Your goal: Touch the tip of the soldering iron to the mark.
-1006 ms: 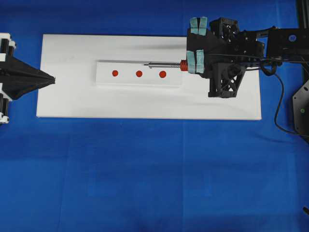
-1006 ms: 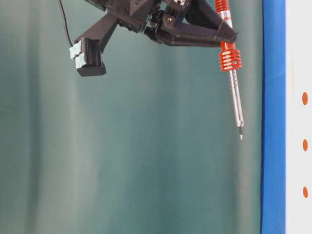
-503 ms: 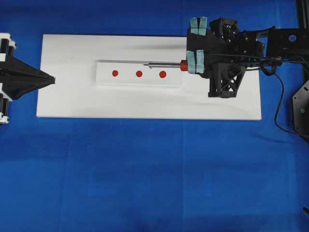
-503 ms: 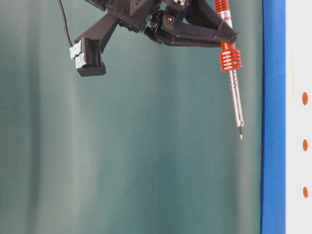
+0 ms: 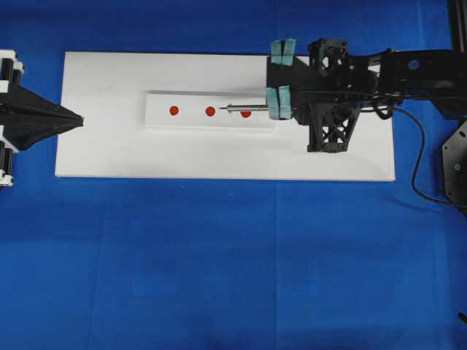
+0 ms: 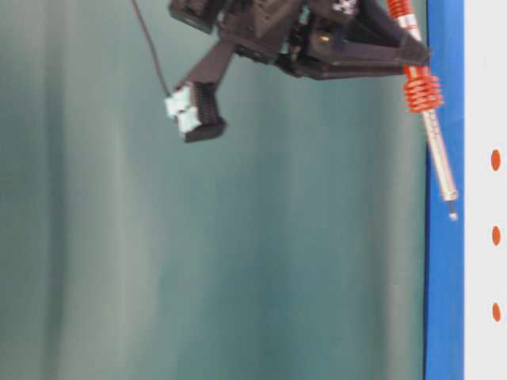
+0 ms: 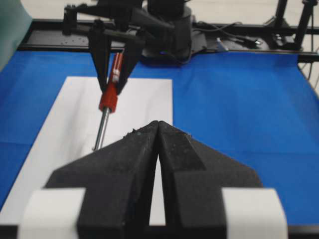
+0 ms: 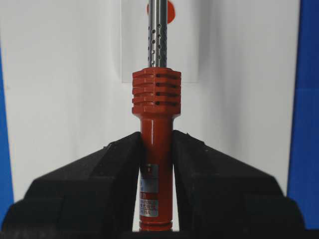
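The soldering iron (image 8: 156,119) has a red-orange handle and a thin silver shaft (image 5: 244,109). My right gripper (image 8: 156,144) is shut on the handle. The iron points left over a white strip (image 5: 157,118) bearing three red marks. Its tip (image 5: 221,108) hangs between the middle mark (image 5: 210,111) and the right mark (image 5: 246,113). In the table-level view the tip (image 6: 452,215) stays a little off the board, level with the gap between two marks (image 6: 496,235). My left gripper (image 5: 79,120) is shut and empty at the board's left edge, and the iron (image 7: 107,99) shows beyond it in the left wrist view.
The strip lies on a large white board (image 5: 109,157) set on blue cloth (image 5: 219,262). The iron's black cord (image 5: 417,157) loops off the board's right end beside the arm base.
The right arm has moved left and down toward the board with the iron. The tip has gone from the strip's far edge to over the strip. The left arm has not moved.
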Tool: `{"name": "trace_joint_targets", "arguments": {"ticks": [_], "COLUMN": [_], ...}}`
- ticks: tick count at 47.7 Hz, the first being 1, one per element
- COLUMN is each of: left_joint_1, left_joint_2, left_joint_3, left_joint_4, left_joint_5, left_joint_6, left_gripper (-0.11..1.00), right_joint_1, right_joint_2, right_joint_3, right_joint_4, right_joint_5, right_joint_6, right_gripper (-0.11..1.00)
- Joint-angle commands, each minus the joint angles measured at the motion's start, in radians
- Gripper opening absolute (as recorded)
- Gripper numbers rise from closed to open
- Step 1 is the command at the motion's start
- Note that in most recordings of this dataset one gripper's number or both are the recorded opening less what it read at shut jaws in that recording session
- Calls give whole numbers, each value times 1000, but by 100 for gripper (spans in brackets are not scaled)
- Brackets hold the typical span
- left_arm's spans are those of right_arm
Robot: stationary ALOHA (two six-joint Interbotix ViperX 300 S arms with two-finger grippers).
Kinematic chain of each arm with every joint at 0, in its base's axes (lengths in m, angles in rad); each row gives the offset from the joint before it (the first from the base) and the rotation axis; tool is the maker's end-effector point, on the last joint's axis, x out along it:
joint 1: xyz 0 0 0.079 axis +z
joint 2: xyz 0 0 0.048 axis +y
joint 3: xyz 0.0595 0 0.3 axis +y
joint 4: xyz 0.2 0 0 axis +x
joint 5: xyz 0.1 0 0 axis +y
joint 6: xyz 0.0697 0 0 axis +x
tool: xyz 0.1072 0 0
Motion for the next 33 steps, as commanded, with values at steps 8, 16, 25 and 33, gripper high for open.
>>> {"name": "trace_joint_targets", "arguments": {"ticks": [8,16,25,33], "left_joint_1": [3,3,3,3], "left_joint_2": [3,5,5,5], "left_joint_3": [-11,-11,-11,-11], "left_joint_4": [2,0,2,0], "left_joint_5": [-11,-11,-11,-11], "left_joint_6": [2,2,3,6], "left_gripper": [0,0,0,0], "right_joint_1": [-12,-26,-28,-28], "right_joint_2": [55,84,92,92], "right_joint_3": [-43,-51,-51,-51], "right_joint_4": [-2,-2,-2,-2], "right_joint_5": [-28,-48,-55,-55], "right_joint_6": [-3,-9,-11,-11], "right_gripper": [6,6,6,6]}}
